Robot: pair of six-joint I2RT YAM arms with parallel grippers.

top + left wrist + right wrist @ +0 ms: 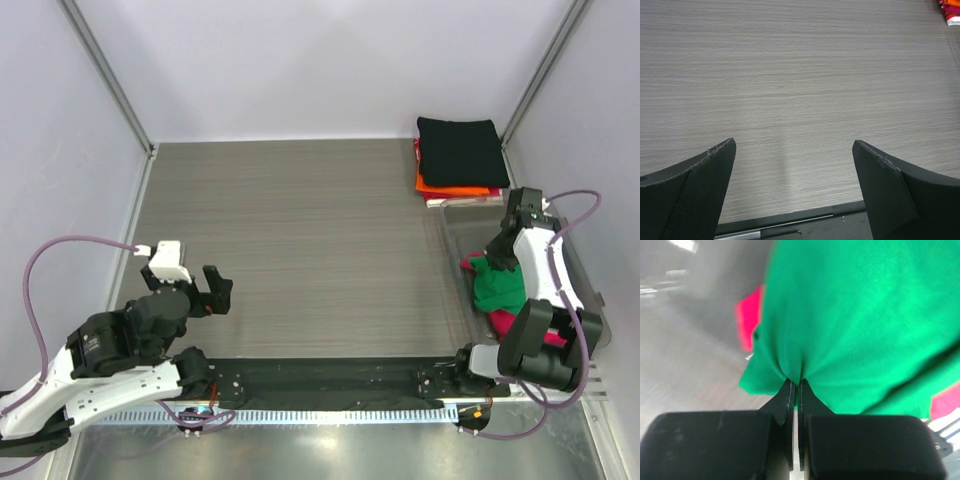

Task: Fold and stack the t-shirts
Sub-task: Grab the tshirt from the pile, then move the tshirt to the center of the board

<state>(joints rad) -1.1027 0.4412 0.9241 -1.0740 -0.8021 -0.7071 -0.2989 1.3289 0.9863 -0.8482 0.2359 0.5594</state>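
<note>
A bright green t-shirt (497, 287) hangs crumpled over the clear bin at the right, with magenta-pink cloth (502, 322) under it. My right gripper (500, 258) is shut on a pinch of the green t-shirt (850, 315), which fills the right wrist view; pink cloth (747, 322) shows beside it. A folded stack sits at the far right: a black t-shirt (460, 150) on top, orange (455, 189) and red edges below. My left gripper (212, 292) is open and empty over bare table (790, 75) at the near left.
The clear plastic bin (470, 220) stands along the right edge of the table. White walls close in the left, back and right. A black strip (320, 385) runs along the near edge between the arm bases.
</note>
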